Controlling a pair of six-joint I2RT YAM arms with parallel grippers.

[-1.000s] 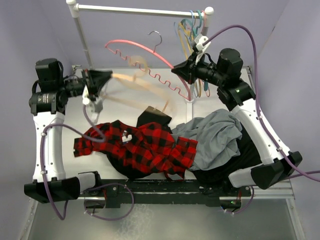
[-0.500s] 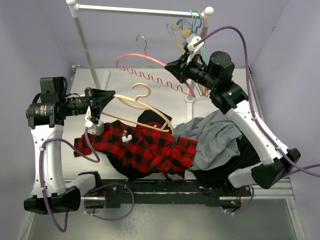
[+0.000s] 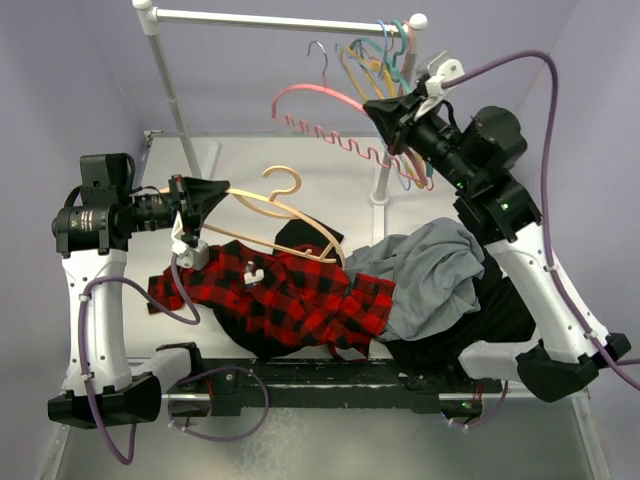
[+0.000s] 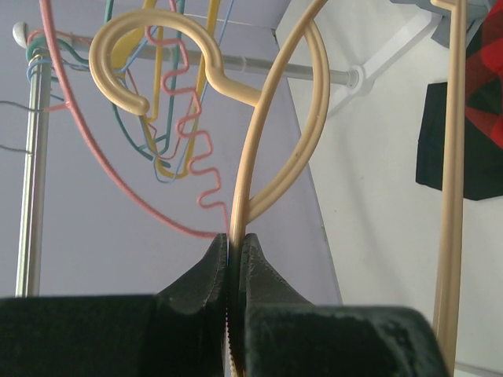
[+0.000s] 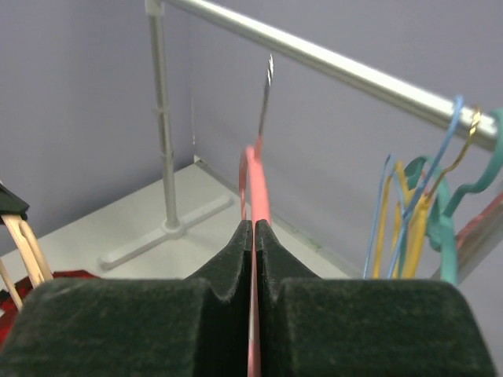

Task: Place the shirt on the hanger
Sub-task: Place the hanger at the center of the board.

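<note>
Left pincer point(image 3: 224, 186): clamped on tan hanger point(image 3: 290, 211), raised above surface point(image 3: 250, 150).
Right pincer point(image 3: 372, 108): clamped on pink hanger point(image 3: 320, 97) near rail point(image 3: 280, 20).
Shirt point(image 3: 290, 295): crumpled on surface.

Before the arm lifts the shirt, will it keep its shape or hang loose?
Probably floppy: the shirt lies crumpled in folds. It may drag the grey garment, which lies against one end.

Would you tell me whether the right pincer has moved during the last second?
Yes: the right pincer, shut on the pink hanger, moved closer to the rack rail.
</note>
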